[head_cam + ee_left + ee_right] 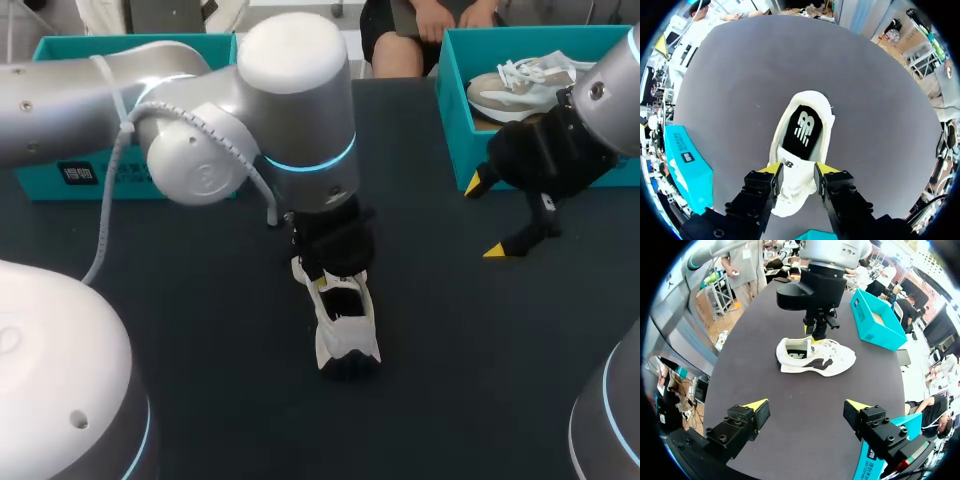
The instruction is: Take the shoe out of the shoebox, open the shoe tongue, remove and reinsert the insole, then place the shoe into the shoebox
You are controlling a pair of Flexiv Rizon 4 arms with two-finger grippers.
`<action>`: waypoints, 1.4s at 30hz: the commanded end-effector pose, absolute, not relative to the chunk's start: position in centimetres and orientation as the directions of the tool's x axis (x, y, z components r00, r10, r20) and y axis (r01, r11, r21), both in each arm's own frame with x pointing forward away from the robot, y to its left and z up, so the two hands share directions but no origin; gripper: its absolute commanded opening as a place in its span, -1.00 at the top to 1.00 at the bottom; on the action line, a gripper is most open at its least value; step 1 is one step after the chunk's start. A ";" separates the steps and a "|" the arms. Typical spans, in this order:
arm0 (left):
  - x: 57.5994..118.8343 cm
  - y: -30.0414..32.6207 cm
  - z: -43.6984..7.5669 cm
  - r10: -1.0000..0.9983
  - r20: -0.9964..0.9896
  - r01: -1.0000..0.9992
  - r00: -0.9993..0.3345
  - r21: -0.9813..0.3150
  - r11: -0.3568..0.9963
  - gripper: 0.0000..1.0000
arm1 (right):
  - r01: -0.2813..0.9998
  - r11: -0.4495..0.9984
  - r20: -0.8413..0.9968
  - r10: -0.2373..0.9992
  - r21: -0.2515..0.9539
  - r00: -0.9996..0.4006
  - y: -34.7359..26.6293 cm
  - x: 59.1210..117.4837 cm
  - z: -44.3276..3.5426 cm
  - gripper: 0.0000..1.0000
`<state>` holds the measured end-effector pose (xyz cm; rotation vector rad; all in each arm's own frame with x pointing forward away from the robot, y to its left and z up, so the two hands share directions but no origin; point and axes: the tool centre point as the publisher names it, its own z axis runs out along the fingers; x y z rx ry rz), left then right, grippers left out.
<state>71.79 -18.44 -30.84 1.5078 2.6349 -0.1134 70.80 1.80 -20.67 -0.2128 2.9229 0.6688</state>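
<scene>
The white shoe (345, 330) lies mid-desk, insole showing. The left gripper (797, 171) is letting go of it at the tongue (789, 161). The right gripper (490, 217) hangs spread and empty near the desk's (450, 350) far right corner, just beside a teal box (452, 100) holding a second shoe (520, 85). Another teal box (60, 175) sits at the far left edge.

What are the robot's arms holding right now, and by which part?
The left jaws are letting go of the white shoe at its tongue. The right jaws are open and empty.
</scene>
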 end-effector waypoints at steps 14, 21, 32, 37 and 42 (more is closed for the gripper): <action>71.1 -16.8 -28.7 0.833 -0.168 0.844 -0.527 0.009 0.536 -1.00 | -0.166 0.893 -0.163 -0.106 0.419 -0.981 1.9 70.8 -20.7 -1.00; 69.1 -15.9 -27.4 0.664 -0.138 0.673 -0.735 -0.028 0.740 -1.00 | -0.166 0.893 -0.163 -0.106 0.419 -0.981 1.9 70.8 -20.7 -1.00; 67.3 -13.6 -26.8 0.285 -0.008 0.285 -0.958 -0.023 0.958 -1.00 | -0.166 0.893 -0.163 -0.106 0.419 -0.981 1.9 70.8 -20.7 -1.00; 67.3 -13.6 -26.8 0.285 -0.008 0.285 -0.958 -0.023 0.958 -1.00 | -0.166 0.893 -0.163 -0.106 0.419 -0.981 1.9 70.8 -20.7 -1.00; 66.3 -14.0 -27.8 0.286 0.044 0.283 -0.957 -0.050 0.958 -1.00 | -0.166 0.893 -0.163 -0.106 0.419 -0.981 1.9 70.8 -20.7 -1.00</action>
